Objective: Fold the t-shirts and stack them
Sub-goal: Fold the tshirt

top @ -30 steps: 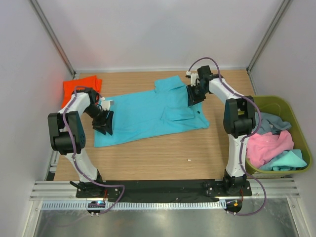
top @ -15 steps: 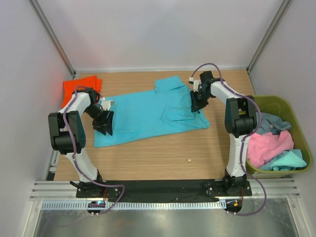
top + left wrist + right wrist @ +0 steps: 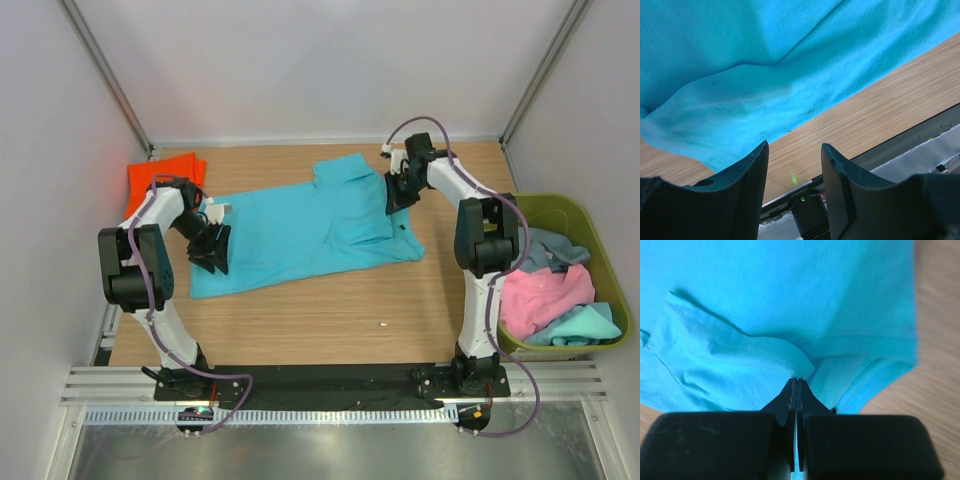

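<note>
Since half a second ago, your right gripper (image 3: 393, 202) has drawn back slightly toward the top of the frame, at the right edge of the turquoise shirt (image 3: 300, 225). The left arm has not shifted.

Findings, right side: in the right wrist view the jaws are clenched tight, with no gap. They pinch a raised fold of the turquoise shirt (image 3: 790, 300) at the fingertips (image 3: 792, 390). A hemmed edge of cloth runs off to the left of the pinch, and bare wood shows at the right of that frame.

Findings, left side: your left gripper (image 3: 213, 258) sits at the lower left corner of the same shirt. In the left wrist view its fingers (image 3: 747, 190) stand apart, released, with nothing between them. The shirt's edge and the table lie beyond them.

Position of goods: the turquoise shirt lies spread across the middle of the table (image 3: 330, 310), its right part folded over on itself. An orange shirt (image 3: 165, 172) lies folded in the upper left corner of the table, apart from the turquoise one. At the right of the frame, the green bin (image 3: 560, 205) holds a pink shirt (image 3: 545, 295), a grey-blue shirt (image 3: 548, 250) and a teal shirt (image 3: 585, 325), heaped together.
</note>
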